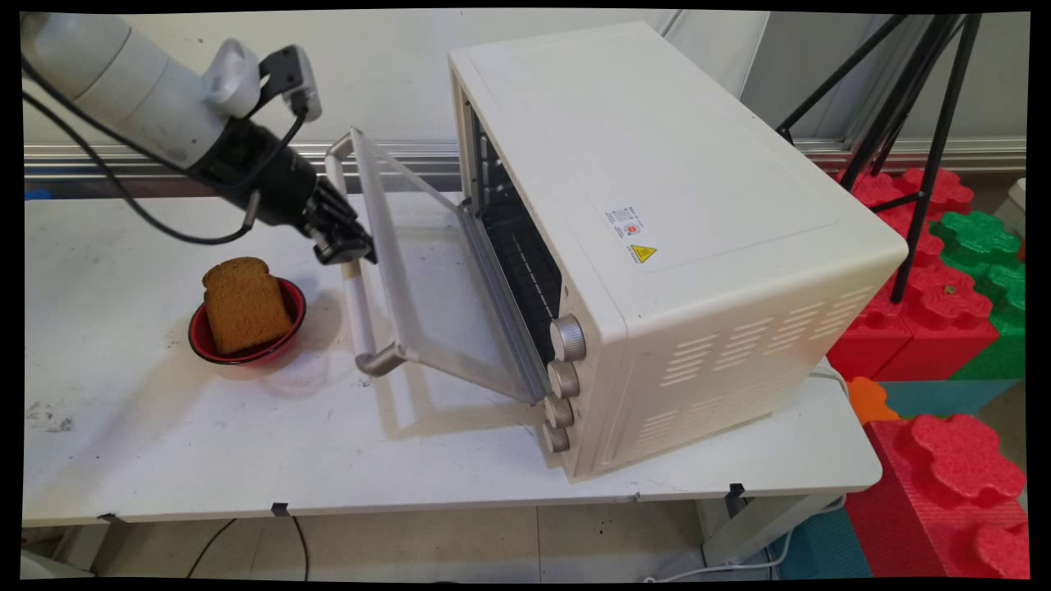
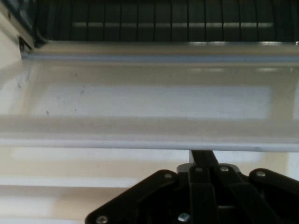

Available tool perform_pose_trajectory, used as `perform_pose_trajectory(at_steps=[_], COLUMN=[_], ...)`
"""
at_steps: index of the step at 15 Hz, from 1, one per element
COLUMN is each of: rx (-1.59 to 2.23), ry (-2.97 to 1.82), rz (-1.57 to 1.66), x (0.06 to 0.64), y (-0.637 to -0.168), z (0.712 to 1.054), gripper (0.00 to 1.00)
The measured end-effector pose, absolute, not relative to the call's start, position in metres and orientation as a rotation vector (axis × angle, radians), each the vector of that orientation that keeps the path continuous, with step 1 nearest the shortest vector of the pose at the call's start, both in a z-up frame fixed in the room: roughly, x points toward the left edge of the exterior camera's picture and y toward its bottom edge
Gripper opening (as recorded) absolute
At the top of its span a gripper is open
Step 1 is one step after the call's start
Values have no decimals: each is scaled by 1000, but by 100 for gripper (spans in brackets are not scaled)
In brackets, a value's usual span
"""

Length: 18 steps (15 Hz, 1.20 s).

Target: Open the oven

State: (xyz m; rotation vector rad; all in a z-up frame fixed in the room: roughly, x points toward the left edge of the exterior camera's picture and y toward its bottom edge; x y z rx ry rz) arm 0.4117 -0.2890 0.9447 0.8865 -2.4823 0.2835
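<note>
The hand (image 1: 349,249), pressed together on the oven door's handle (image 1: 358,304), sits at nine o'clock from the oven (image 1: 657,246); the handle runs twelve-to-six.

arm (image 1: 123,90): white, rounded | hand (image 1: 349,246): black linkage, silver screws | cables (image 1: 107,176): black, looping

Arm (image 1: 139,90): extended from the upper left, slanted downward to the right — black cables hung beneath.
Gripper (image 1: 349,249): pointed down-right, seen low in the hand view.
Fingers: closed together — no gap shown.
</note>
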Motion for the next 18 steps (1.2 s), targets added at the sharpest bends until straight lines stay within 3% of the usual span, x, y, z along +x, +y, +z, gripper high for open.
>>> perform_pose_trajectory(at_steps=[18], rx=[879], ry=[-2569], rz=[253], x=[447], y=[-260], z=[886], gripper=[0])
